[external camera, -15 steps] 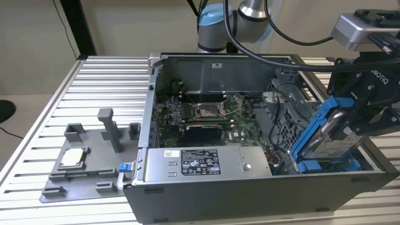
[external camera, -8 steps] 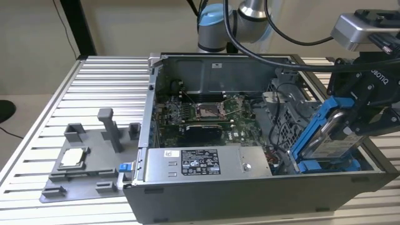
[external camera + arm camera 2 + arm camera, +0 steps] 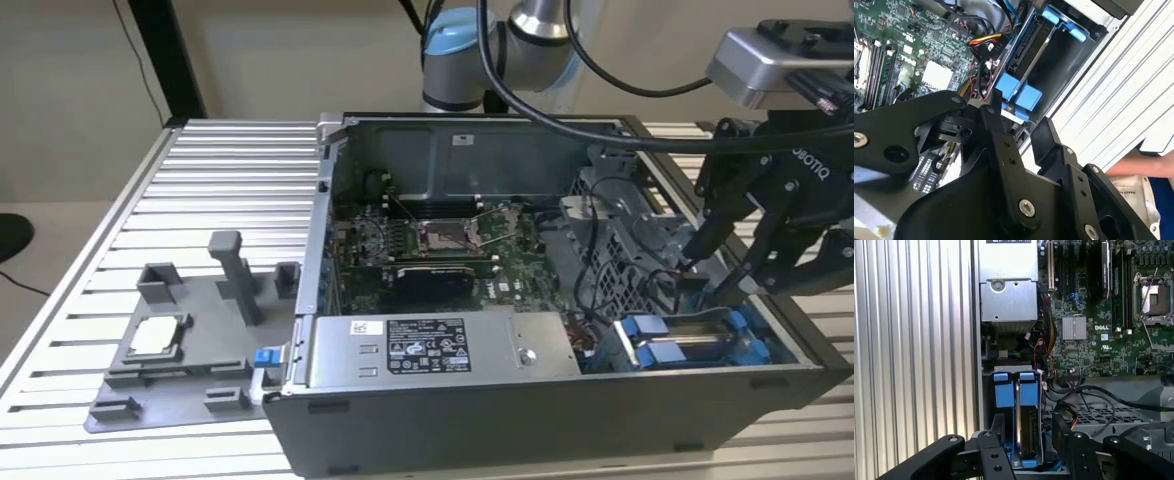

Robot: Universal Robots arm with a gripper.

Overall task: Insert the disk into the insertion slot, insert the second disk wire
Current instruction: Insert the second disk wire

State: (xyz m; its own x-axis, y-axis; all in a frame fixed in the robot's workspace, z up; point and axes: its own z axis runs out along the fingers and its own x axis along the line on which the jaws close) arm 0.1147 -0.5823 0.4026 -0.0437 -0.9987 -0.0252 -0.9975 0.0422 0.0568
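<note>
Two fingers [image 3: 990, 447] apart, your gripper [image 3: 1029, 424] straddles the disk [image 3: 1028, 389] in the insertion slot [image 3: 694, 318], exterior view's lower right, probably to keep it square.

The arm [image 3: 541, 25] is silver-grey with a pale blue joint cap [image 3: 454, 40] and black cables [image 3: 638, 92]. The black gripper [image 3: 727, 265] has linked fingers [image 3: 1004, 145], silver screws [image 3: 1026, 208] and white lettering [image 3: 809, 163].

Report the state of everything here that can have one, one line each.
hand, open, holding nothing, poised at the disk.
disk, seated in the insertion slot, blue carrier tabs showing at its end.
insertion slot, filled by the disk.
computer case, side panel off, inside exposed.
</note>
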